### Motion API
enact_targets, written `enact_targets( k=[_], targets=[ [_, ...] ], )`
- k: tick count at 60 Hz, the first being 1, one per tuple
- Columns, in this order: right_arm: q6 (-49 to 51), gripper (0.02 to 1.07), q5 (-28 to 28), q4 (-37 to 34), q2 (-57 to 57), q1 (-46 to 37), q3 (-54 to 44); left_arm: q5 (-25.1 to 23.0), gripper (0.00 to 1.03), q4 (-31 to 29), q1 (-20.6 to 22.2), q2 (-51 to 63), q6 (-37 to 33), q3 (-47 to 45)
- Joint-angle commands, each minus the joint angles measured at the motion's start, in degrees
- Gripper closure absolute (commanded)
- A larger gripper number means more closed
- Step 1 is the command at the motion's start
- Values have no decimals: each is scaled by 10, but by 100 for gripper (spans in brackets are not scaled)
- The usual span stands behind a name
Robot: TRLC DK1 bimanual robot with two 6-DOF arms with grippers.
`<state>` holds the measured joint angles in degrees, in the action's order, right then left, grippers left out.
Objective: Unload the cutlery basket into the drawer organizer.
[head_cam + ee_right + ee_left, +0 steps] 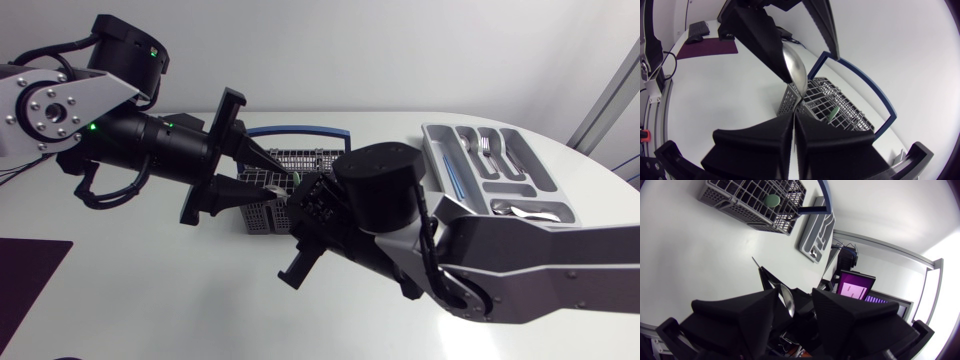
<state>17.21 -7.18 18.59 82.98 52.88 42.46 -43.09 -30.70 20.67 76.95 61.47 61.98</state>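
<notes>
1. Cutlery basket (300, 158): grey plastic mesh, boxy, with a blue hoop handle (300, 128). It stands upright on the white matte desk (150, 300), toward the far edge and about mid-width. Both arms crowd over its near side.
2. Inside the basket, the wrist views show a small green round-ended item (772, 200) in one compartment. What it is cannot be told.
3. Grey plastic drawer organizer (436, 152): a shallow tray with long dividers. It lies apart from the basket, close to the desk's curved right edge, and the right arm's links cover its near corner. Metal forks (485, 145) lie in a far slot and spoons (520, 208) in a near one.
4. Shiny steel spoon (795, 70): smooth oval bowl, held in the air above the basket's near side, between the two grippers.
5. Right gripper (794, 114): matte black wedge jaws pressed nearly together, clamped on the spoon's thin handle.
6. Left gripper (796, 294): jaws wide apart. The spoon bowl sits between them, against one finger (765, 45), with the other finger well off it.
7. Open room: bare white desk shows in front of the arms. A dark purple flat mat (30, 270) lies at the near left edge, well away from the basket.
</notes>
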Motion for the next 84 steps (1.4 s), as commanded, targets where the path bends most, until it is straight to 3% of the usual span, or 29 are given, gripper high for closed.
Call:
enact_targets(
  k=[1, 11, 19, 28, 46, 60, 84],
  targets=[
    [9, 101, 9, -13, -15, 0, 0, -8, 29, 9, -6, -3, -7, -4],
    [12, 101, 29, -40, -23, -10, -1, -1, 18, 1, -33, 4, -34, 4],
    [20, 101, 35, -67, -42, -25, -3, 46, 14, -52, -41, 7, -94, 19],
    [36, 101, 52, -105, -70, -57, -5, 94, 12, -90, -42, 8, -143, 27],
    [111, 101, 128, -247, -143, -168, 6, 188, 12, -103, -44, 9, -197, 57],
    [265, 101, 219, -331, -166, -352, 3, 275, 8, -93, -3, 29, -223, 75],
    [535, 101, 256, -394, -99, -575, 30, 338, 8, -62, 24, 51, -246, 68]
  ],
)
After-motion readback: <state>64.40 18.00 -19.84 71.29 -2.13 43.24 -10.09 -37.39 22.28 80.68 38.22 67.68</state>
